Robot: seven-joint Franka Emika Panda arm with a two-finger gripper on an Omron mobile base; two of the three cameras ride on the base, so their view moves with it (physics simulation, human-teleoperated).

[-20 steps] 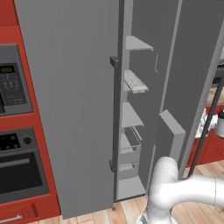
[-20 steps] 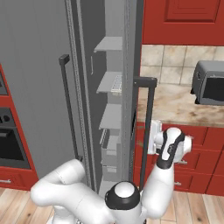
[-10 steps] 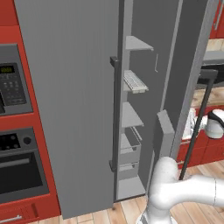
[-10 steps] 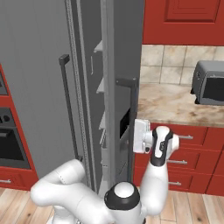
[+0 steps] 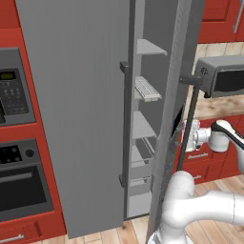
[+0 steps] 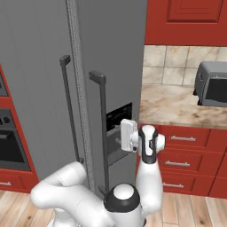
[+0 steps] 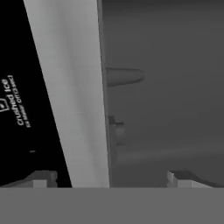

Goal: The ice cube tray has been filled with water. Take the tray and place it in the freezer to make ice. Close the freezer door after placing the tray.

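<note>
The ice cube tray (image 5: 147, 89) lies flat on a middle shelf inside the grey freezer (image 5: 86, 119). The freezer door (image 5: 167, 138) on that side carries a black dispenser recess (image 6: 119, 117) and a dark bar handle (image 6: 101, 128). It stands still partway open. In the right base view the freezer door (image 6: 117, 53) looks almost shut. My gripper (image 5: 182, 138) is open and empty, its fingers against the door's outer face beside the dispenser. The gripper (image 6: 120, 136) sits just right of the handle. In the hand view the gripper (image 7: 111, 179) faces the grey panel and the dispenser's edge (image 7: 17, 109).
A dark toaster oven (image 6: 213, 88) stands on the stone counter (image 6: 173, 106) to the right, over red drawers (image 6: 186, 150). Left of the freezer are a built-in microwave (image 5: 12, 97) and oven (image 5: 21, 183) in red cabinets. My elbow (image 5: 190, 209) is low in front.
The freezer door has swung far toward shut, from wide open to partway open. My open gripper followed it to the left, staying against its outer face.
</note>
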